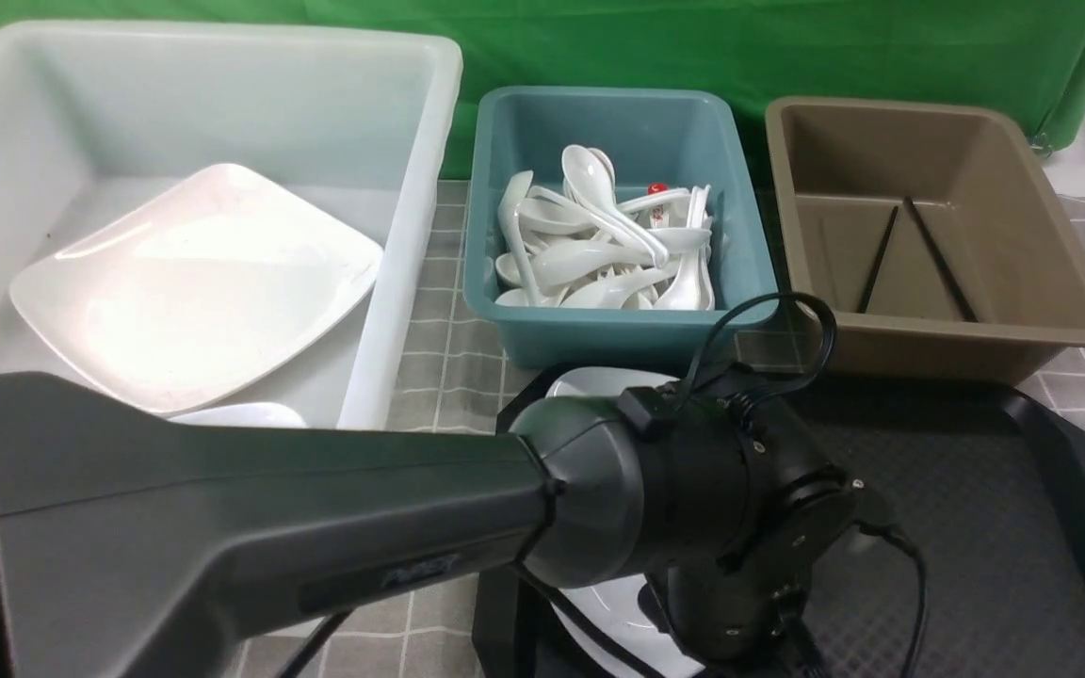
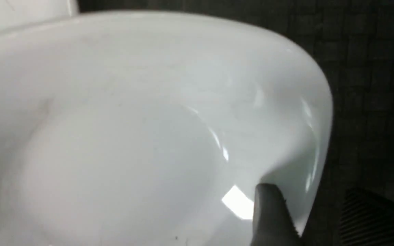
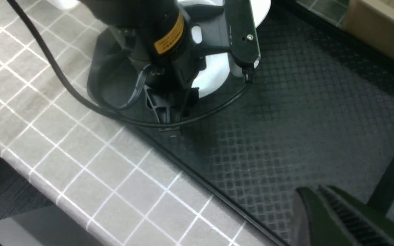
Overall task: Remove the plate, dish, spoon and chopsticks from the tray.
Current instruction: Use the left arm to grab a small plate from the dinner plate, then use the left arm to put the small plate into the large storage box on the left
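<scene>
A white dish sits on the black tray at its left end, under my left arm's wrist. My left gripper is open and straddles the dish's rim. One finger is inside against the wall, the other outside and apart from it. Another white piece shows at the tray's far edge. The plate lies in the white tub. White spoons are heaped in the teal tub. The chopsticks lie in the brown tub. My right gripper is shut and empty over the tray's floor.
The white tub, teal tub and brown tub stand in a row behind the tray. A small white dish rim shows in the white tub. A grey checked cloth covers the table. The table's front edge is close.
</scene>
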`<state>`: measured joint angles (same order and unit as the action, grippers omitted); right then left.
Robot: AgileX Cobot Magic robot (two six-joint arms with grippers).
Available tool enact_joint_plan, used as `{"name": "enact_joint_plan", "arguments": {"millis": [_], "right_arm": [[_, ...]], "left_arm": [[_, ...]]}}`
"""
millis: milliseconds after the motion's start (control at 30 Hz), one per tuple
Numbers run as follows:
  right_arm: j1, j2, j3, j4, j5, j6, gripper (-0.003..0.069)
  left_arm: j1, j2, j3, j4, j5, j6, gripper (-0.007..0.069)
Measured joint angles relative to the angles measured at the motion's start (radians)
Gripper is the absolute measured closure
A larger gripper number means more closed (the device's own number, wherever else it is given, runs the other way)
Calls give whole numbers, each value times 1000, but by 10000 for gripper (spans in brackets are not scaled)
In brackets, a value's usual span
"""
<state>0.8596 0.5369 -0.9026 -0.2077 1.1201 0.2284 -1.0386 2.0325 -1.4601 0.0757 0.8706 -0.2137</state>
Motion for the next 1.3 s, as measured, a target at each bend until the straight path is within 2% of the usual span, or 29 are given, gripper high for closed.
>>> {"name": "enact_joint_plan", "arguments": {"millis": [200,300,500,833,967,1000,1033,1133,1267,1300], "right_arm": [[0,0,0,0,0,0,601],[0,0,1,0,0,0,599],[0,0,15,1,0,0,600],[0,0,18,1,0,-2,591],[0,0,18,1,0,-4,589],[0,0,18,1,0,-4,587],[0,0,18,1,-1,-4,587],[0,0,18,1,-3,-6,585],[0,0,18,1,-13,-4,584],[0,0,18,1,-21,-4,583]], "left_arm": [[0,-14,0,10,2,-4,196],[0,-14,0,22,-3,-8,163],[0,8,0,71,-23,-28,146],[0,35,-2,30,-25,-14,152],[0,35,-6,22,7,-8,276],[0,32,-9,-7,27,7,362],[-1,23,-9,-10,47,20,416],[-2,-5,-9,-44,62,55,446],[-40,-139,-5,-76,90,56,579],[-51,-174,-5,-76,101,51,589]]}}
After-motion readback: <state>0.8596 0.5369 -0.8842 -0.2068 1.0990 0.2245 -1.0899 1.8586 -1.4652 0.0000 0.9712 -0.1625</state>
